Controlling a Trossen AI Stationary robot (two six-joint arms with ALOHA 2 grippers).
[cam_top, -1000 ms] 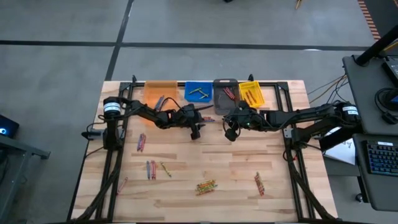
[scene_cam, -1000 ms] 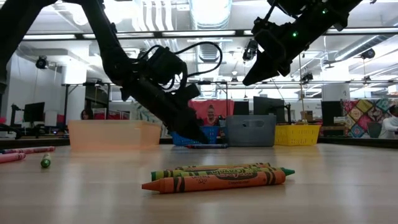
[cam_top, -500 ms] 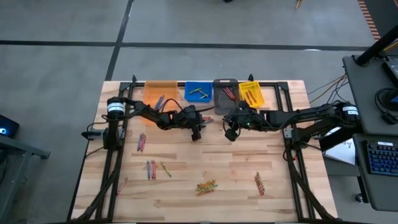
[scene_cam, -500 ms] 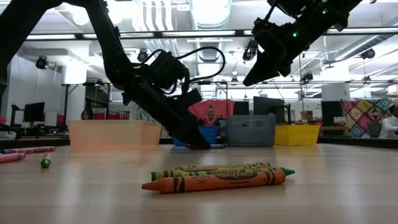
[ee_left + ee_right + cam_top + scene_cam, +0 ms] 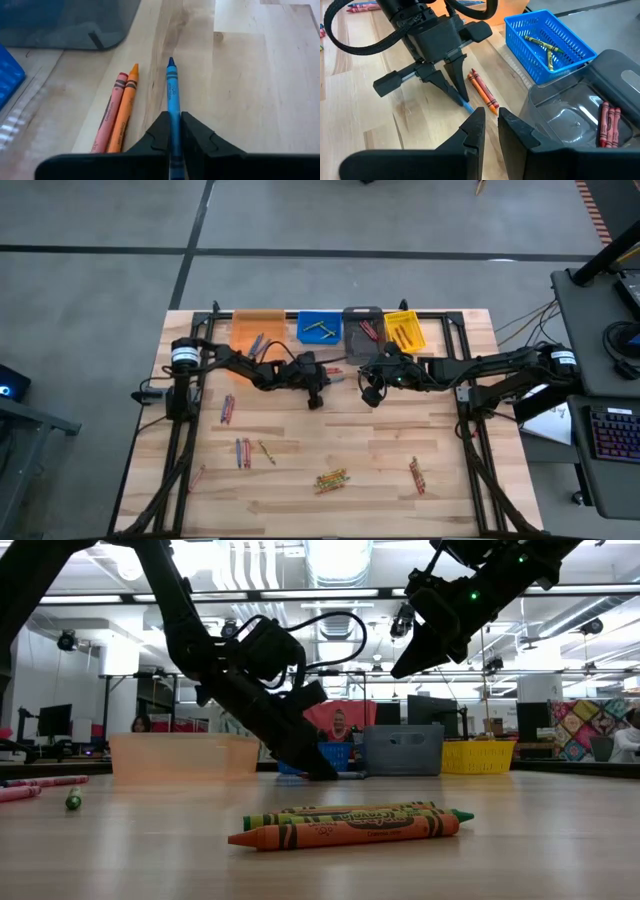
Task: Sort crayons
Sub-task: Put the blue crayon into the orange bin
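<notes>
I had just clamped the left gripper (image 5: 173, 131) onto the blue crayon (image 5: 172, 100); next, its bin

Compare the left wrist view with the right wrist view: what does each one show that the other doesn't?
Both wrist views show the left tool shut on the thin blue wax crayon. Only the right wrist view shows the blue plastic basket holding green-yellow crayons and red crayons in the grey plastic bin. Both show the red and orange crayon pair lying beside it.
</notes>
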